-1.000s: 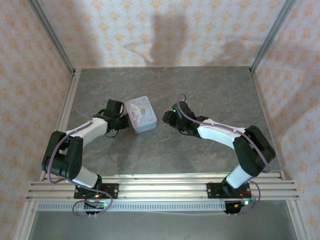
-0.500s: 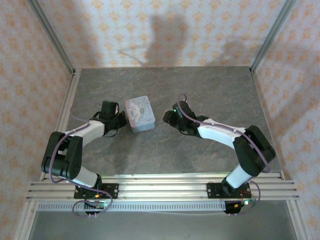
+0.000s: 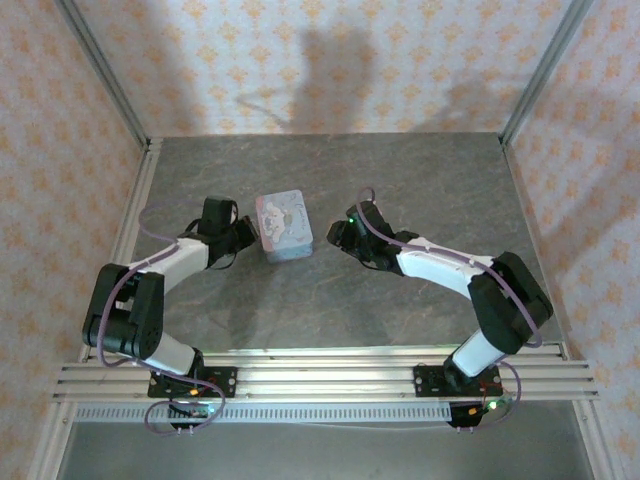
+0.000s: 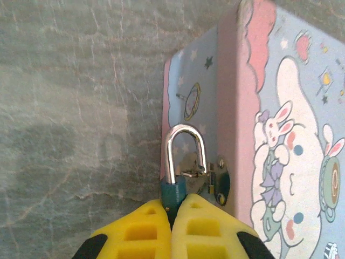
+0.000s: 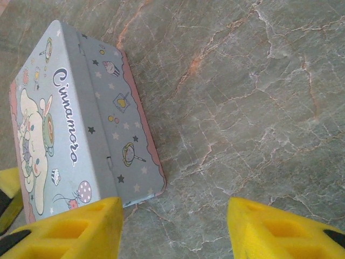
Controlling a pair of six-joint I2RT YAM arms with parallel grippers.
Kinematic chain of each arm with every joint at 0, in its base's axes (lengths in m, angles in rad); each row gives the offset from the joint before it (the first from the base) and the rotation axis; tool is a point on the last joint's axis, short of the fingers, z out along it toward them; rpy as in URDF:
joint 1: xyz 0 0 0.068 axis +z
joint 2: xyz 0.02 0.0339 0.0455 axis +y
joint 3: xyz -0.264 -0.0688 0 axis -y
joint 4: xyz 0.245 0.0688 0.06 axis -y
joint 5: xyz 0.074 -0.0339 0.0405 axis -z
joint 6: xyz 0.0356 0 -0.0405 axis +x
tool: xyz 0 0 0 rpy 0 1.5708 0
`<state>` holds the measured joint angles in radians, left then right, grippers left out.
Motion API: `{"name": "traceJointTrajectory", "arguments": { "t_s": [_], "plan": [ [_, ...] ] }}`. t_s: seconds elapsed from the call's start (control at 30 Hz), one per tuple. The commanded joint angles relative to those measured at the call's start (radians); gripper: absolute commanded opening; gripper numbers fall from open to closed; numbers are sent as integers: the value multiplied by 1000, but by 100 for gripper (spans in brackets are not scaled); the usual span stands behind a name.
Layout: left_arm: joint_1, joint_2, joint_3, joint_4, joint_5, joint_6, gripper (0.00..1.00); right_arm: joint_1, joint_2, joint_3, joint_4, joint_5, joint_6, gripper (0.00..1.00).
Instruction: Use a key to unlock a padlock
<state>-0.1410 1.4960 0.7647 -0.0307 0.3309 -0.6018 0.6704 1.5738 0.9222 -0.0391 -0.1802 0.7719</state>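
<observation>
A: Left gripper (image 4: 171,209) so low against the side of the pastel-blue tin box (image 4: 280,124) with the pink rim and cartoon-rabbit lid. Why?

B: To hold the small padlock (image 4: 173,192), teal-green body under a bright steel shackle. Yellow fingers (image 4: 202,229) pressed together, nipping only the teal body at their tips. Probably a steadying grip.

A: Whereabouts of the padlock?

B: Hooked through the metal hasp (image 4: 218,181) on the tin's narrow side, shackle pointing away from the gripper, body toward it. From above, on the left-hand face of the tin, near the middle of the grey marbled table (image 3: 420,180).

A: Shackle latched or sprung?

B: Sprung. Left leg down in the body, right leg's end out of it, at the hasp.

A: And the right gripper (image 5: 173,229)?

B: About half open, gripping nothing, with bare table between its two yellow fingers (image 5: 75,232). Hovers near the tin's opposite side, not touching, facing across it.

A: Reason for that stance?

B: Judging by the task, waiting room: close enough to brace the tin, yet clear of the left arm's hold.

A: Any snag ahead?

B: Possibly. Keyway end of the body seemingly buried between the left fingers, perhaps calling for a regrip before any turn of a key.
</observation>
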Motion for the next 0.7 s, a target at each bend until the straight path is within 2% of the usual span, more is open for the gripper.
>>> {"name": "traceJointTrajectory", "arguments": {
  "t_s": [0.0, 0.2, 0.4, 0.5, 0.67],
  "plan": [
    [10, -49, 45, -89, -89, 92, 0, -9, -28, 7, -28, 16, -22, 54],
    [15, -94, 63, -146, -101, 137, 0, -13, -33, 12, -44, 15, -30, 54],
    [-10, -171, 173, -278, -55, 168, 0, -58, -72, 30, -103, 31, -87, 54],
    [-79, -187, 241, -325, -69, 165, 0, -93, -97, 48, -145, 29, -123, 54],
    [-267, -114, 333, -297, -102, 90, 0, -156, -158, 46, -218, 26, -176, 54]
  ]
}}
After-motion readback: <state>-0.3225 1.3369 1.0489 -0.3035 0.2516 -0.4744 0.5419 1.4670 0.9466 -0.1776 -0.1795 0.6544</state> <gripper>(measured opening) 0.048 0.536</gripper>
